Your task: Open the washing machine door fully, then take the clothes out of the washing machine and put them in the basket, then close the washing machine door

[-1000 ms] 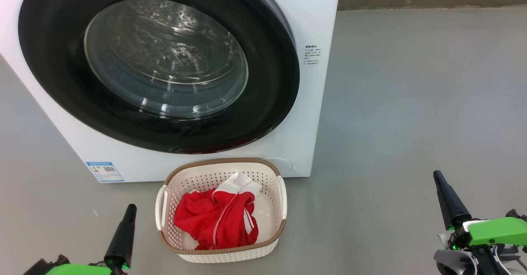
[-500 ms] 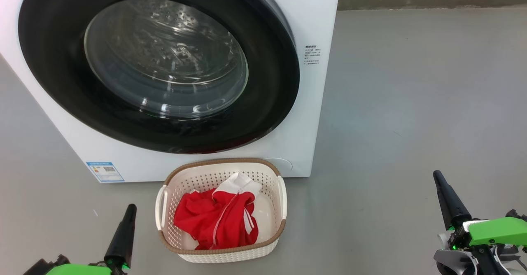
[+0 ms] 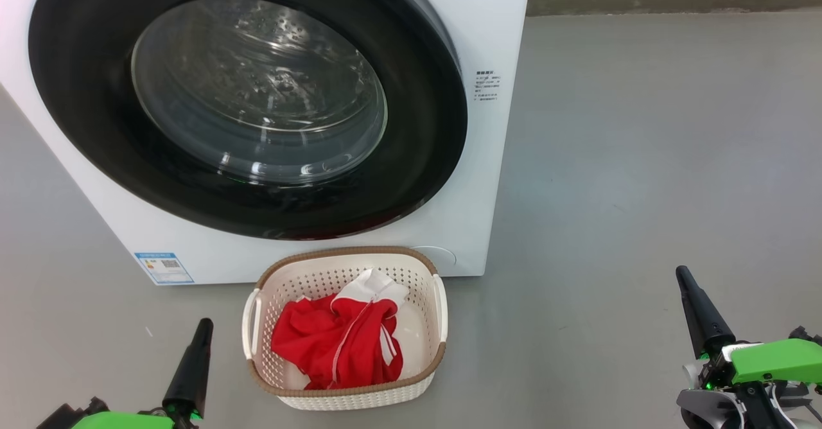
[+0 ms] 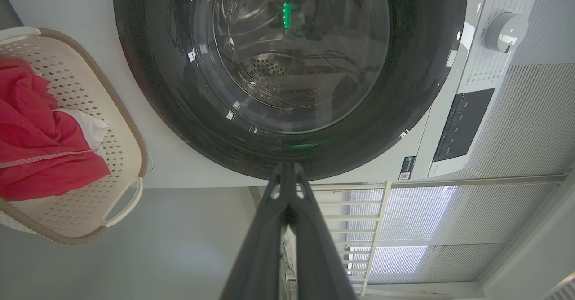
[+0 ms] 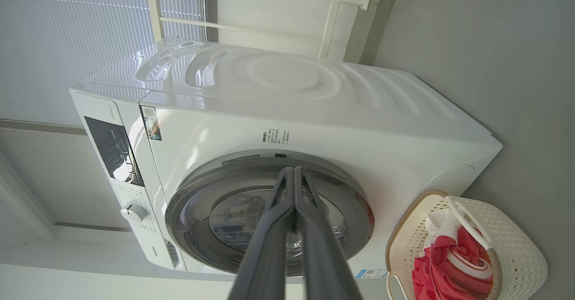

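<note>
Left hand [image 3: 205, 323] closed, beside basket [image 3: 252, 326].

Glossy black door rim [image 3: 96, 133] round clear glass — perforated cream plastic basket [image 3: 424, 326], soft red cloth [image 3: 321, 345], matt grey floor [image 3: 642, 159]

Head looks down; wrist views (rolled sideways) share washing machine [image 5: 314, 125] and basket [image 5: 525, 246].
</note>
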{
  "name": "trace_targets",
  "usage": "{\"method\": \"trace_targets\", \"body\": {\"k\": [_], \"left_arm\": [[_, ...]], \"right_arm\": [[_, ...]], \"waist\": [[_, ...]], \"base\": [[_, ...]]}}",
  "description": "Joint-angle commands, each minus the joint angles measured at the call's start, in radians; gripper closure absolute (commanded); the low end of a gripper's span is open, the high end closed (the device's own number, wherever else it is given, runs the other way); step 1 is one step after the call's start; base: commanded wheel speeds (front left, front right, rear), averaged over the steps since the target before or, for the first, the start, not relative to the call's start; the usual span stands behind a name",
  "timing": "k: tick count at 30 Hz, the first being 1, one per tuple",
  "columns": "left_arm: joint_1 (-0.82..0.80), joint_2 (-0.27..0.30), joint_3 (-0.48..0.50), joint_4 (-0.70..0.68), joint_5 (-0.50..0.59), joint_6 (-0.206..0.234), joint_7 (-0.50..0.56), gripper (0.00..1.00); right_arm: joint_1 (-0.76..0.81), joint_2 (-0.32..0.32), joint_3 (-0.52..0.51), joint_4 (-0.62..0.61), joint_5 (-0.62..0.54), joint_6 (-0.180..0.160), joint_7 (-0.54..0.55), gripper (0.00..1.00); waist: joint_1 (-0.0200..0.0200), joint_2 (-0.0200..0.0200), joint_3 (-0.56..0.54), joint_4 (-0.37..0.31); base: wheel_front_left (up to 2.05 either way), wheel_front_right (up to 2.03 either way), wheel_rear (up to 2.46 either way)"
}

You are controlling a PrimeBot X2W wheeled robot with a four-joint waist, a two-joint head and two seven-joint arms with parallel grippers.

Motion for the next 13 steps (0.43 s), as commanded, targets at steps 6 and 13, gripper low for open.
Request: {"method": "trace_targets", "body": {"k": [6, 13], "left_arm": [[-0.039, 0.009, 0.037, -0.021, -0.007, 0.000, 0.003, 1.00], [-0.039, 0.009, 0.037, -0.021, -0.007, 0.000, 0.003, 1.00]], "right_arm": [[-0.043, -0.005, 0.013, -0.030, 0.007, 0.001, 0.007, 1.00], [-0.043, -0.005, 0.013, -0.030, 0.007, 0.001, 0.007, 1.00]], "waist": [[0.0000, 0.0000, 0.000, 0.000], [0.0000, 0.0000, 0.000, 0.000]], "base": [[0.00, 0.00, 0.00], [0.00, 0.00, 0.00]]}}
